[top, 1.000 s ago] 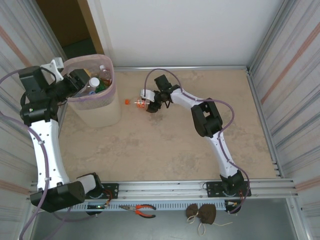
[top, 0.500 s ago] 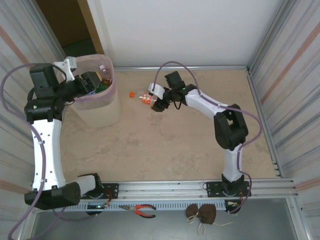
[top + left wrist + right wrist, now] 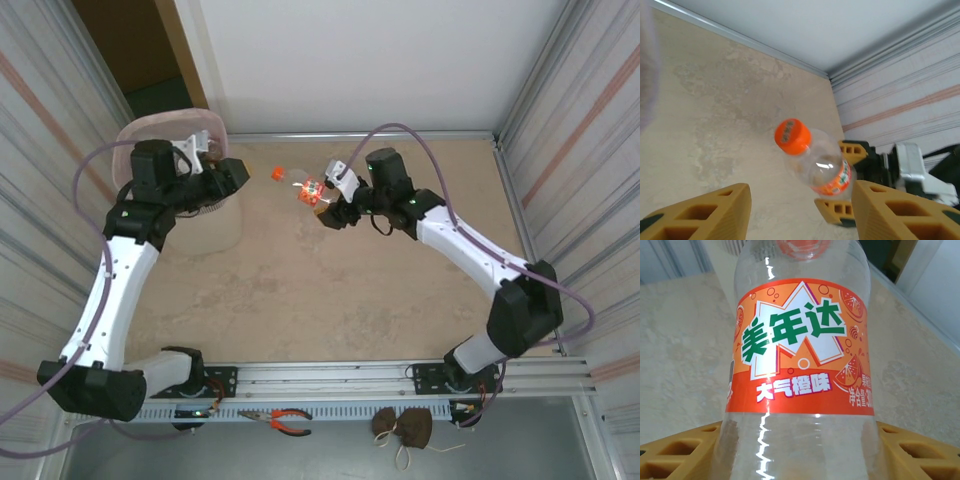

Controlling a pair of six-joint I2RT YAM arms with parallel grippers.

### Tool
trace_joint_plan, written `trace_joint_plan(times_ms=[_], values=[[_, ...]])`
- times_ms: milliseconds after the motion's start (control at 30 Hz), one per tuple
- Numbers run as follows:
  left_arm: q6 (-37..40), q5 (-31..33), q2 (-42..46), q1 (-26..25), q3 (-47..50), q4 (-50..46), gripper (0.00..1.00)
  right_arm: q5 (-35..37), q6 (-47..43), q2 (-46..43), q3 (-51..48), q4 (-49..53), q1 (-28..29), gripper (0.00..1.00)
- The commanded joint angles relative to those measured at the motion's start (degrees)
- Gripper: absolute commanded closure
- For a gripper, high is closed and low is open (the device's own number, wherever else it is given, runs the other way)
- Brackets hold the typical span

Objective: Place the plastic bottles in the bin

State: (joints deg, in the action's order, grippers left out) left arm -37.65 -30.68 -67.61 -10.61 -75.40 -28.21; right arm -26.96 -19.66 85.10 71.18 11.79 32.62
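A clear plastic bottle (image 3: 308,187) with an orange cap and orange label hangs above the table, cap pointing left toward the bin. My right gripper (image 3: 325,205) is shut on its lower body; in the right wrist view the bottle (image 3: 800,365) rises between the yellow fingers (image 3: 677,455). The pale pink bin (image 3: 135,135) stands at the back left. My left gripper (image 3: 228,176) sits at the bin's right rim, open and empty, facing the bottle. In the left wrist view the bottle (image 3: 820,167) floats beyond my open left gripper (image 3: 800,215). The bin's contents are hidden by the left arm.
Corrugated metal walls close in both sides, and a white wall stands behind. Orange-handled pliers (image 3: 282,420) and brown pouches (image 3: 405,425) lie on the front rail below the arm bases. Bare beige tabletop (image 3: 330,300) spreads across the middle.
The right gripper has lifted the bottle off the table, its elbow swinging out right. The left gripper has come out over the bin's right rim toward the bottle and opened wider.
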Motion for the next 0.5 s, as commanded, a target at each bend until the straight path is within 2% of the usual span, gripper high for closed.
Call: trace_joint_plan(times_ms=[0, 267, 467], values=[[-3.84, 1.01, -2.45, -3.53, -0.55, 8.27, 0.44, -3.32, 4.13, -5.32, -1.86, -3.00, 0.43, 0.51], [-4.01, 2.02, -8.61, -9.40, -5.02, 11.31, 0.46, -4.36, 4.97, -9.52, -2.49, -1.87, 1.34, 0.51], [-4.93, 2.62, -8.51, -10.37, -4.85, 13.11, 0.61, -3.86, 5.49, -10.25, -2.97, -1.87, 1.39, 0.51]])
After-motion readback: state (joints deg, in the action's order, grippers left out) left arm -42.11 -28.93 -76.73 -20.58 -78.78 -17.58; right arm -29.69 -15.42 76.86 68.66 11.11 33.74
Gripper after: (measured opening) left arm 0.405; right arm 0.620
